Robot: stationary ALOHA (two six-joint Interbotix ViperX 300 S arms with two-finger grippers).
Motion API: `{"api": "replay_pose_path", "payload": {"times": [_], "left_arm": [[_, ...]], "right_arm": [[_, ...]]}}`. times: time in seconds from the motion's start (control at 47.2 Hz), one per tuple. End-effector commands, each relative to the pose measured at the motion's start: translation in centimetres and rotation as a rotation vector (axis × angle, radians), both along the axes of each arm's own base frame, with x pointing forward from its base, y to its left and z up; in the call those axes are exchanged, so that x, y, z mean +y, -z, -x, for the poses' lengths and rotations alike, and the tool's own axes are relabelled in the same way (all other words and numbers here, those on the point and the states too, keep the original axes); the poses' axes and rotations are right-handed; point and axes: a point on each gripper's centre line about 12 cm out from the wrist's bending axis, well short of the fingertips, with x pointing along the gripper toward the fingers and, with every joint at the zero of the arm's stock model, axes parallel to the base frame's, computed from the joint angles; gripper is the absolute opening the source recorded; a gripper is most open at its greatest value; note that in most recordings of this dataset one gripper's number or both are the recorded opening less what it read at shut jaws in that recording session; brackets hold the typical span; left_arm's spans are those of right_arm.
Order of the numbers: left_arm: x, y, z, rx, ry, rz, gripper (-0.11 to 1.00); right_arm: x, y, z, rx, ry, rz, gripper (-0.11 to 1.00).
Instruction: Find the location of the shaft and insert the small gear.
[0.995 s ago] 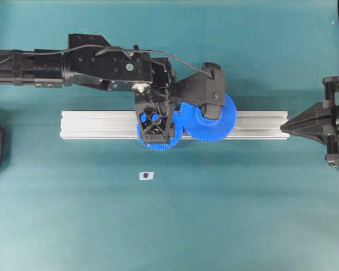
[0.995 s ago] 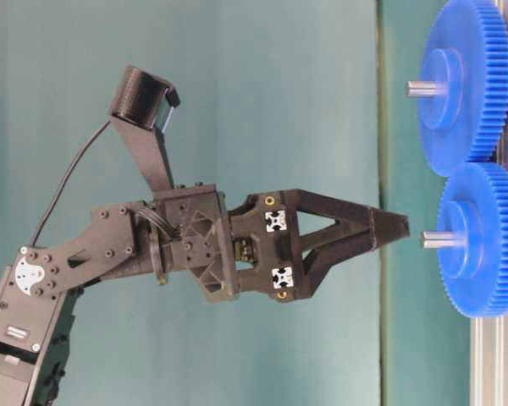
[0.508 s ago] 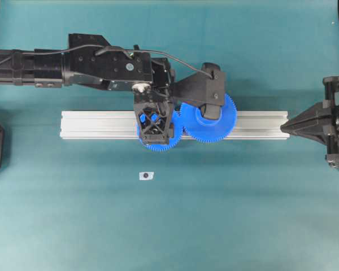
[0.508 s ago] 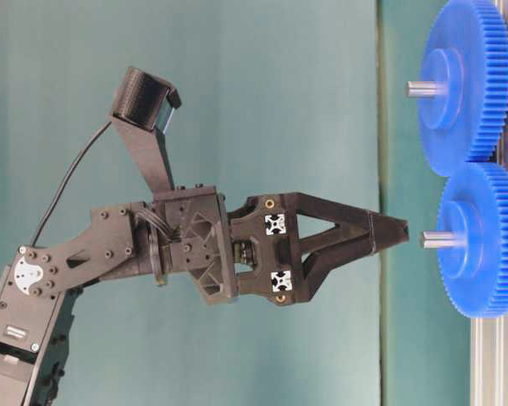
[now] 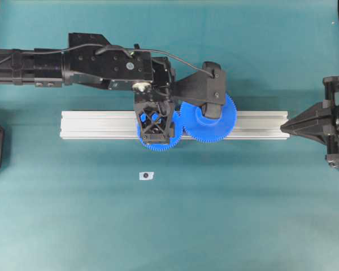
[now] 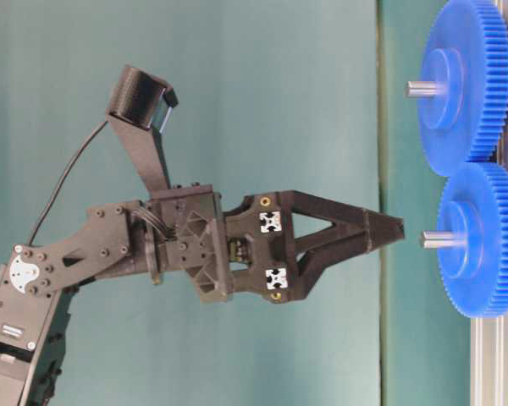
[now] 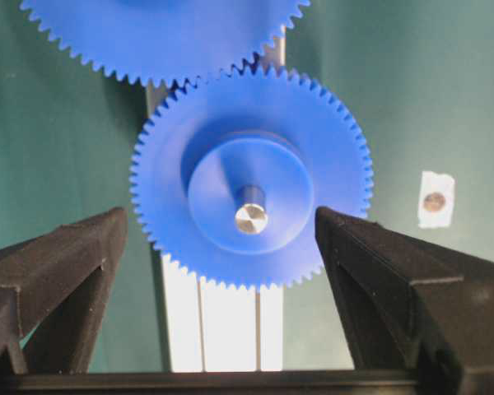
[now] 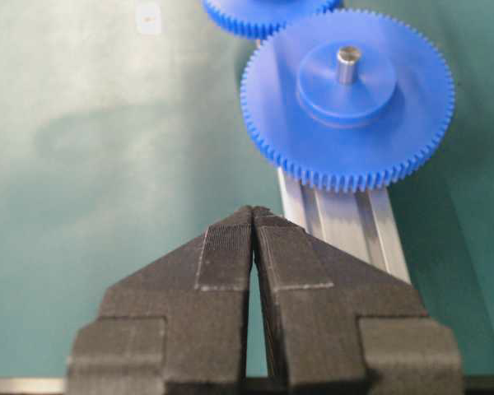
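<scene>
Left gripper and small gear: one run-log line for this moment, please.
left gripper: open, above small gear | small gear: on shaft, meshed with larger gear | right gripper: shut, idle

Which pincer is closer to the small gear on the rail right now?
Left. The left pincer hangs open directly over the small gear, fingers either side of its hub. The right pincer sits shut off the rail's far end.

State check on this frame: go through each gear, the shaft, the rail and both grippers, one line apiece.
small gear: seated on the shaft, meshed with larger gear.
larger gear: on its own pin.
rail: flat, carrying both gears.
left gripper: open, empty, above the small gear.
right gripper: shut, empty.
</scene>
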Motion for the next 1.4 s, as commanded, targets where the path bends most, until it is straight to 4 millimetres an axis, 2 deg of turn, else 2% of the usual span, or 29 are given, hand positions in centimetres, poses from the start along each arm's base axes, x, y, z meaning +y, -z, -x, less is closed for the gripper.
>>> {"api": "replay_pose_path", "payload": {"times": [0.0, 0.974, 1.377], "left_arm": [[0.0, -2.5, -0.2, -0.061, -0.001, -0.009, 0.9], [-0.5, -7.1, 1.6, -0.124, -0.011, -0.011, 0.9], [-0.7, -8.0, 1.8, -0.145, -0.004, -0.013, 0.9]], "right_arm": [[0.0, -0.4, -0.3, -0.016, 0.007, -0.007, 0.04], [0.0, -0.4, -0.2, -0.017, 0.007, -0.008, 0.04], [0.0, -0.5, -0.3, -0.02, 0.007, -0.008, 0.04]]}}
